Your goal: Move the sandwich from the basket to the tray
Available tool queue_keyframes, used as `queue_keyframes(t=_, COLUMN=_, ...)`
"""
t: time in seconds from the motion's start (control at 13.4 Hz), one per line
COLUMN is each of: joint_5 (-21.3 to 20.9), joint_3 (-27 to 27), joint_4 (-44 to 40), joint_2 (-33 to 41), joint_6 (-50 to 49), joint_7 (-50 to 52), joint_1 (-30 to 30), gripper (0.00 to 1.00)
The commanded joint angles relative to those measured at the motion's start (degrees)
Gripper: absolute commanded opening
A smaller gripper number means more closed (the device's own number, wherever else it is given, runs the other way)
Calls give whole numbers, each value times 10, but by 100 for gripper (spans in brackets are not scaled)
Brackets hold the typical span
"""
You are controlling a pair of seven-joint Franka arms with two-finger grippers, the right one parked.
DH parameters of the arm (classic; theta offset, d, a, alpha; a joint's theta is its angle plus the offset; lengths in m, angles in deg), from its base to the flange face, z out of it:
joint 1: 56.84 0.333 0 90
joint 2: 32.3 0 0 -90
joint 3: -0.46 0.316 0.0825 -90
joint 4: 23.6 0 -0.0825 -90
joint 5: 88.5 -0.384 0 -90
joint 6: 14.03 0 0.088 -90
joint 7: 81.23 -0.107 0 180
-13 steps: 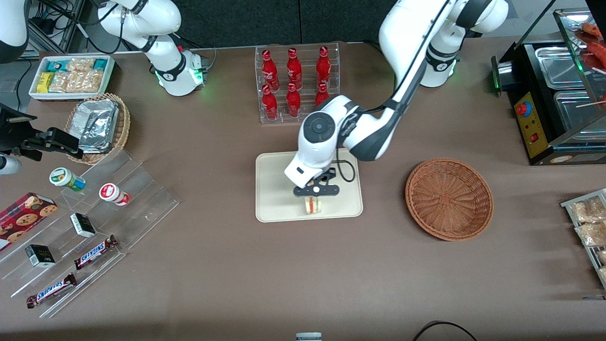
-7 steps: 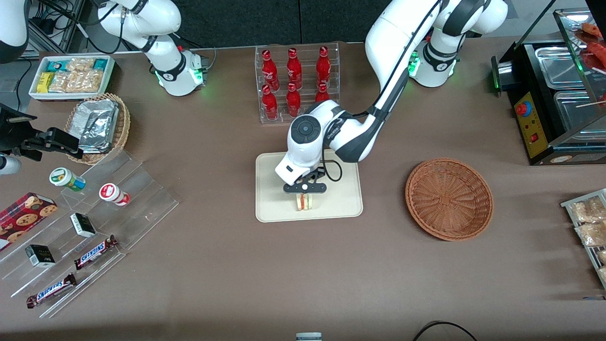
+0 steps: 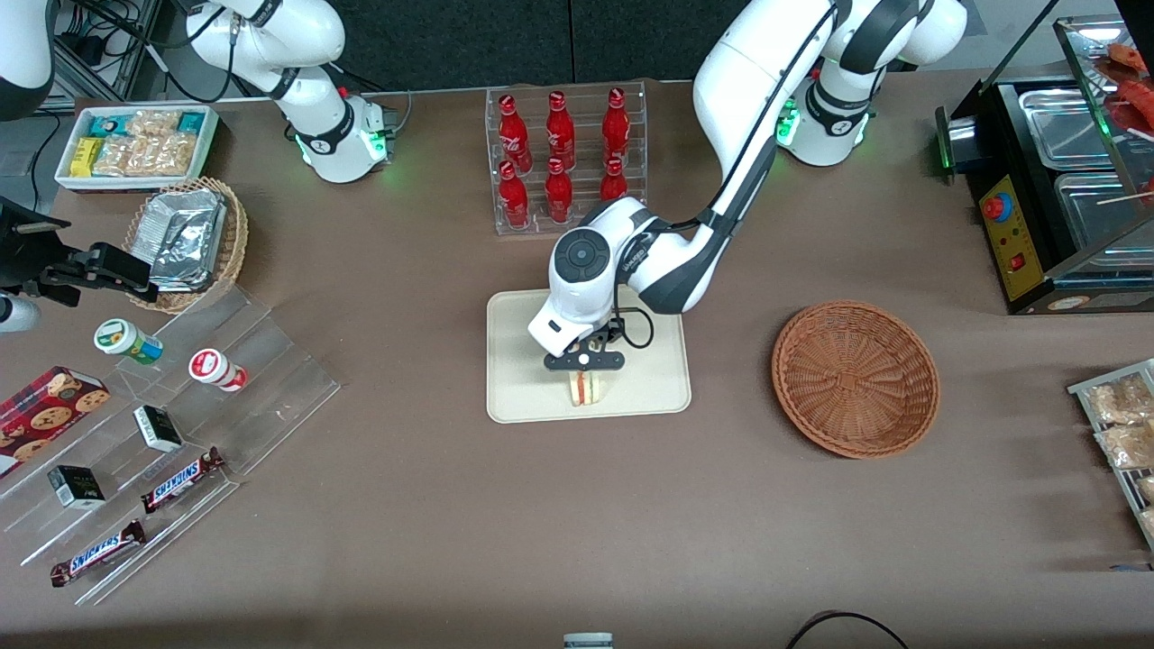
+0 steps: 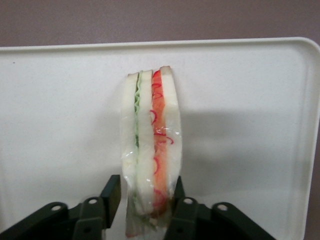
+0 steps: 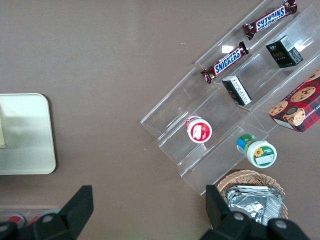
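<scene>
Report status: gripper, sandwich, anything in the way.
Gripper over tray, opening to release sandwich. Sandwich standing on edge on tray. Basket empty. Nothing blocking.

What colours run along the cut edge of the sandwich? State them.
Pale white bread wedge sandwich shows red and green filling layers; clearest in the left wrist view.

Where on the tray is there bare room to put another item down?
The tray is bare toward the parked arm's end and along its bottle-rack edge. It is crowded near the front rim, where the tool is releasing the sandwich.
</scene>
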Motion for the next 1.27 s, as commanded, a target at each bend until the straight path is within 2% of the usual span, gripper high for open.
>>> queue_keyframes(t=0.0, joint_5=1, joint_3=8, joint_4=-8, joint_2=33, joint_6=-52, joint_7=6, joint_1=-2, gripper=100)
queue_keyframes(t=0.37, joint_5=8, joint_3=46, joint_4=-9, joint_2=143, joint_6=-168, joint_7=9, joint_1=17, gripper=100)
queue_keyframes(t=0.67, joint_5=3, joint_3=46, joint_4=-12, joint_2=245, joint_6=-292, joint_7=-8, joint_1=113, gripper=100)
queue_keyframes(t=1.2, joint_5=1, joint_3=46, joint_4=-12, joint_2=348, joint_6=-425, joint_7=-280, joint_1=294, gripper=100)
